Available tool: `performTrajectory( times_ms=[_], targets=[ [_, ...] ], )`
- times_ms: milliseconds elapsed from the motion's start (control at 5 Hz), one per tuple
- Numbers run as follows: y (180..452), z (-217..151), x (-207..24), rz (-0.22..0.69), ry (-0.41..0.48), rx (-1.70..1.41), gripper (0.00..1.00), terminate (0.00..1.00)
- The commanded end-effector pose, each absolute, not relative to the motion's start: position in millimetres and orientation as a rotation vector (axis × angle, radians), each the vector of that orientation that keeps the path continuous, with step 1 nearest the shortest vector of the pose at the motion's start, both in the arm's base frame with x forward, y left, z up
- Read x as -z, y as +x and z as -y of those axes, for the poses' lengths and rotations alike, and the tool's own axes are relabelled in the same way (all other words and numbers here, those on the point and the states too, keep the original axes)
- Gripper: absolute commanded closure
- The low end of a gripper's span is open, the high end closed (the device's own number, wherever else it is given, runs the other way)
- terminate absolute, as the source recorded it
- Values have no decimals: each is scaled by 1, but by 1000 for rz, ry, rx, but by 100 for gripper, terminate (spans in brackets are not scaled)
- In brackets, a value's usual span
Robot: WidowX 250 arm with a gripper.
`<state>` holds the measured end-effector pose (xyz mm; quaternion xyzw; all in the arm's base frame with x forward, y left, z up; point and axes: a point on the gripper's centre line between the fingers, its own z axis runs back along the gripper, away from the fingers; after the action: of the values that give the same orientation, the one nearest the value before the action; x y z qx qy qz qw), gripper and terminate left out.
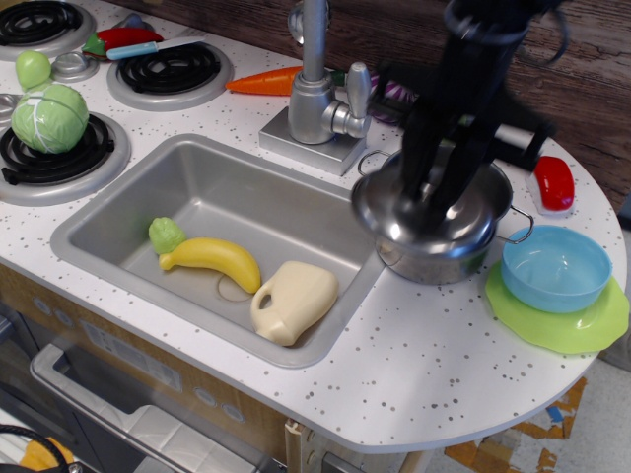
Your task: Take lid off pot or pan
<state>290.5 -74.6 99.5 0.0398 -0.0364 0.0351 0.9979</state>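
Note:
The shiny steel lid [399,219] is held in the air just above the steel pot [439,261], moved to the left and tilted, with its left edge over the sink corner. The pot stands on the counter right of the sink, and its right wire handle [520,229] shows. My black gripper [436,189] comes down from above, blurred by motion, and is shut on the lid's centre. The knob is hidden between the fingers.
The sink [118,197] holds a banana [215,256], a green vegetable [166,235] and a cream jug [294,300]. The faucet [315,94] stands just left of the pot. A blue bowl [555,268] on a green plate [562,330] sits right of it, and a red item [555,182] lies behind.

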Motion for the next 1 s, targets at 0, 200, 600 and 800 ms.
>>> performTrajectory(
  times_ms=[0, 200, 600, 800],
  targets=[
    [265, 85, -86, 168, 11, -137, 100, 0],
    [257, 87, -65, 204, -7, -162, 100, 0],
    [261, 83, -41, 283, -16, -110, 0, 0],
    [261, 83, -41, 283, -16, -110, 0, 0]
  ],
)
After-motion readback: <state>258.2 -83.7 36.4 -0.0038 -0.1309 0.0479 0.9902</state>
